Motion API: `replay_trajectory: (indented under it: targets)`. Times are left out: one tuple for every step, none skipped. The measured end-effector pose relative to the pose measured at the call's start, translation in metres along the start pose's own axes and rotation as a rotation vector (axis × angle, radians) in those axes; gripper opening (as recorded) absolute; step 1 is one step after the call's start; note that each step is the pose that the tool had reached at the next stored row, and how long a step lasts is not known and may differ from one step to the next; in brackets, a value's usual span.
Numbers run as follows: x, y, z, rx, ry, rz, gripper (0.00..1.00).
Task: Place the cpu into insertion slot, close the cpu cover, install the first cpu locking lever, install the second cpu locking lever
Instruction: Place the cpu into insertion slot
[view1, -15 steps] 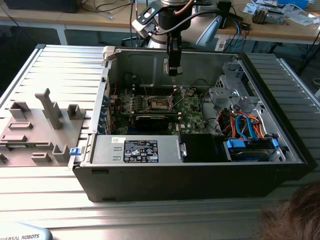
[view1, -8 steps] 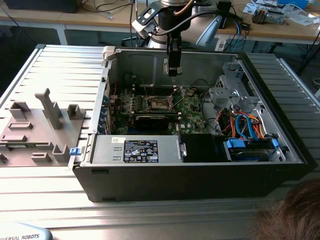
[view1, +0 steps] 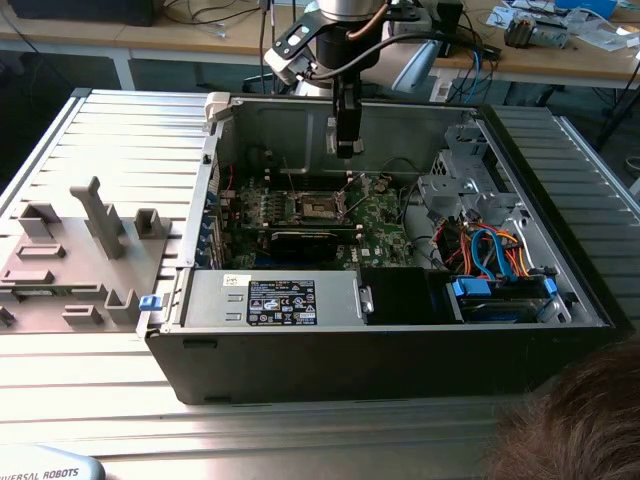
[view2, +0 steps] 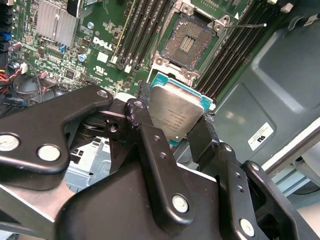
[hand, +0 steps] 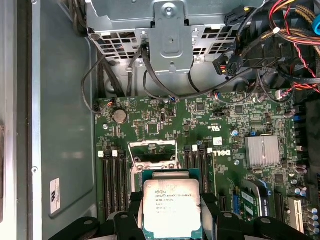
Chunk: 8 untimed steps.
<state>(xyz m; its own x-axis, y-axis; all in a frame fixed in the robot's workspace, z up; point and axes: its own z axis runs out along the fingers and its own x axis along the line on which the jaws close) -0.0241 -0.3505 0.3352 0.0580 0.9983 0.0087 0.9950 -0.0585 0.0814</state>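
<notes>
My gripper (view1: 347, 146) hangs inside the open computer case, above the motherboard. It is shut on the cpu (view2: 176, 112), a small square chip with a dull silver top and a green edge, clamped on two opposite sides by the black fingers (view2: 140, 117). In the first wrist view the cpu (hand: 171, 207) sits between the fingers and hides part of the insertion slot (hand: 152, 156). The insertion slot (view2: 186, 42) lies open, a dark square with a silver rim, a short way from the chip. A silver frame, apparently the cpu cover (hand: 152, 146), stands raised at the slot's edge. A thin wire lever (view2: 248, 25) sticks out beside the slot.
Long memory slots (view2: 145, 27) flank the socket on both sides. A silver drive cage (view1: 455, 180) and coloured cables (view1: 490, 250) fill the case toward the exterior view's right. A labelled power supply (view1: 280, 300) runs along the near wall. A grey fixture plate (view1: 80, 250) lies outside, and a person's hair (view1: 580, 420) shows nearby.
</notes>
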Motion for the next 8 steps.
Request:
replay_trajectory:
  targets:
    - [-0.0001, 0.0000, 0.0004, 0.0000, 0.0001, 0.000, 0.54]
    - [-0.0002, -0.0001, 0.0009, 0.0000, 0.0000, 0.000, 0.54]
    - [-0.0002, -0.0001, 0.0010, 0.0000, 0.0000, 0.000, 0.54]
    - [-0.0005, -0.0003, 0.0040, 0.0000, 0.0000, 0.000, 0.54]
    - [-0.0006, -0.0006, 0.0073, 0.0000, 0.0000, 0.000, 0.54]
    - [-0.0006, -0.0006, 0.0074, -0.0001, 0.0000, 0.000, 0.54]
    - [-0.0006, -0.0006, 0.0075, -0.0001, 0.0001, 0.000, 0.54]
    - [-0.0006, -0.0006, 0.0078, -0.0001, 0.0001, 0.000, 0.54]
